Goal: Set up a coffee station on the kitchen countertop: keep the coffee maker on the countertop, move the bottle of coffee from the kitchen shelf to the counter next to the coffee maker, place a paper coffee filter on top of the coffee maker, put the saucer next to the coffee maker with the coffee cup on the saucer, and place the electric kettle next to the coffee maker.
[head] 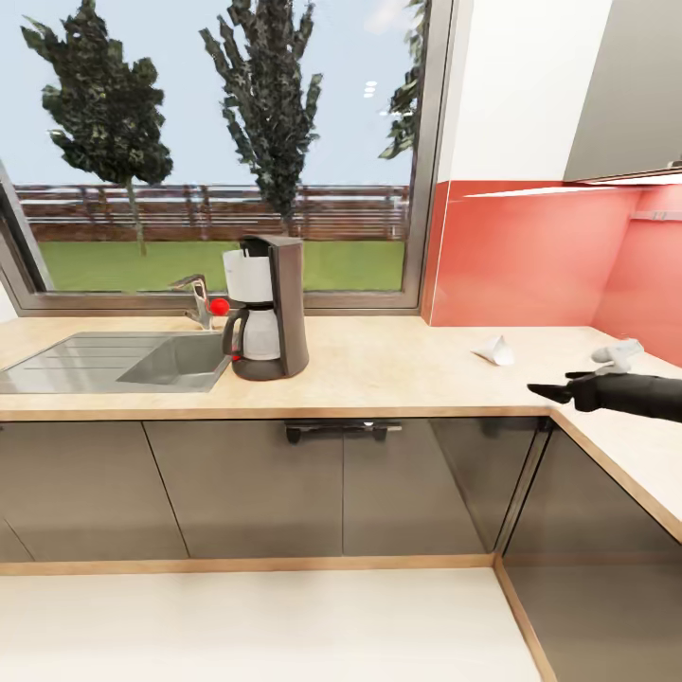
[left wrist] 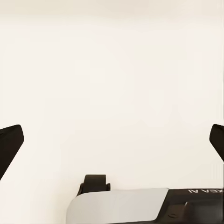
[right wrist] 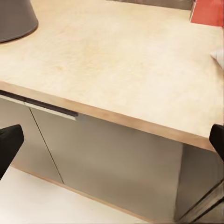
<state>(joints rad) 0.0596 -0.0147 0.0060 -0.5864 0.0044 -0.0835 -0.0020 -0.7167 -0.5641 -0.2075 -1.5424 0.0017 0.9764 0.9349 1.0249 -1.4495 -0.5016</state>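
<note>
Coffee maker: upright on the countertop surface, just beside the inset steel sink, below the window.
Paper coffee filter: white cone lying on its side on the same surface, well apart from the coffee maker, toward the red backsplash corner.
Right gripper: black, over the surface edge near the filter; fingers spread wide apart, empty.
Left gripper: fingers apart, empty, before a plain pale background.
Grey cabinet fronts: under the coffee maker's surface.
</note>
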